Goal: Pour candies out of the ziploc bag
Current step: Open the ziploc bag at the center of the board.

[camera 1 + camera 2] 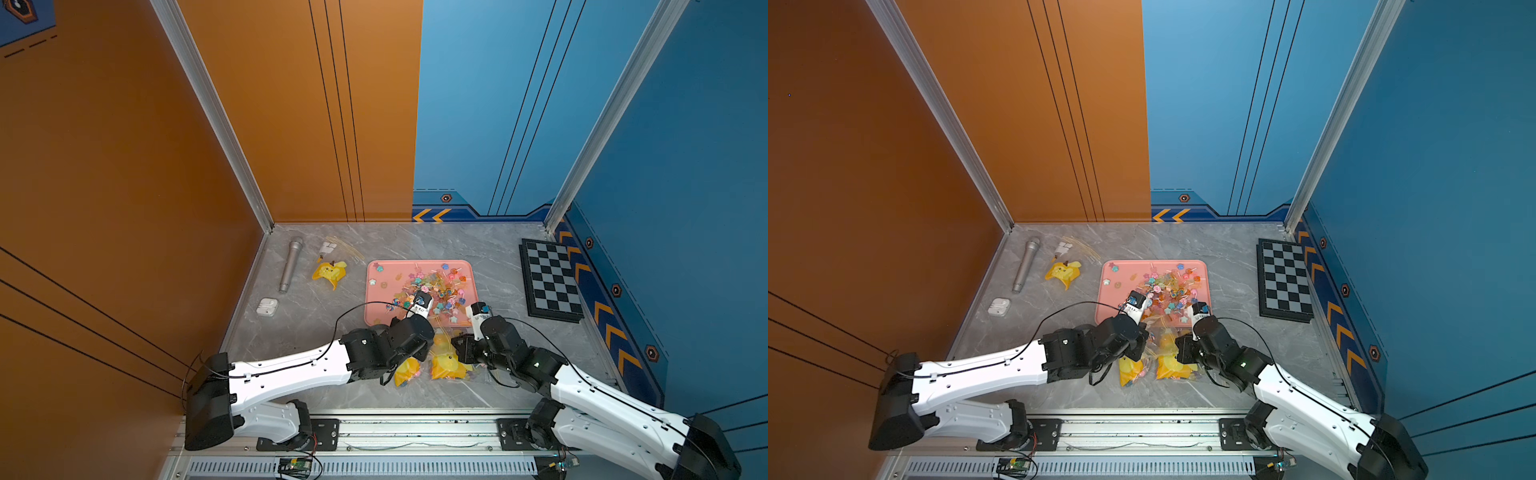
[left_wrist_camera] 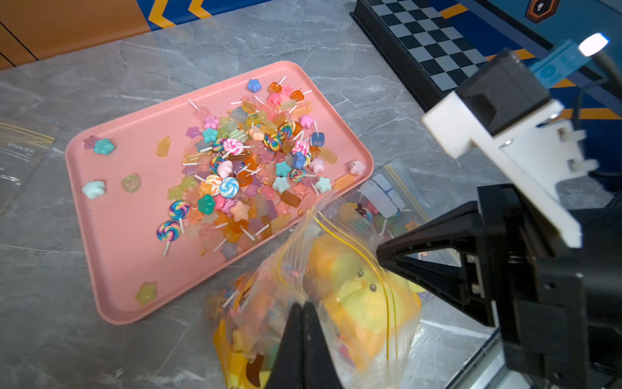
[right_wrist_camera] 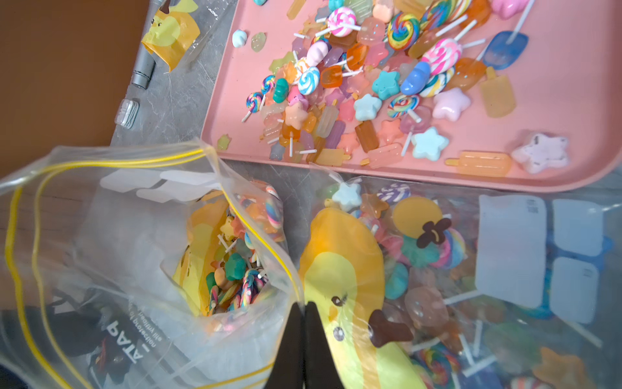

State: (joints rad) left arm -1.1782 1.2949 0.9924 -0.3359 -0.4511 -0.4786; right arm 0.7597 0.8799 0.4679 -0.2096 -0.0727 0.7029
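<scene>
Candies point(image 2: 242, 161): most are heaped on the pink tray point(image 2: 111, 242). I see swirl lollipops on thin white sticks, stars and ice-lolly shapes in pink, blue, orange, purple and teal. A few strays lie apart from the heap, elsewhere on the tray.

More candies sit inside the ziploc bag point(image 3: 141, 215). It's clear plastic with a yellow zip line and a yellow duck print, and its mouth gapes wide. The bag is on the tabletop point(image 2: 50, 320) just off the tray's near edge, between my two arms. In both top views the wrists hide most of it.

Left pincer point(image 2: 303, 308): jaws fully together, pinching the bag's plastic.

Right pincer point(image 3: 304, 306): also closed tight, clamped on the bag's rim right at the zip line.

A second bag point(image 3: 437, 269) with candy in it lies flat beside the held one, close to the tray.
</scene>
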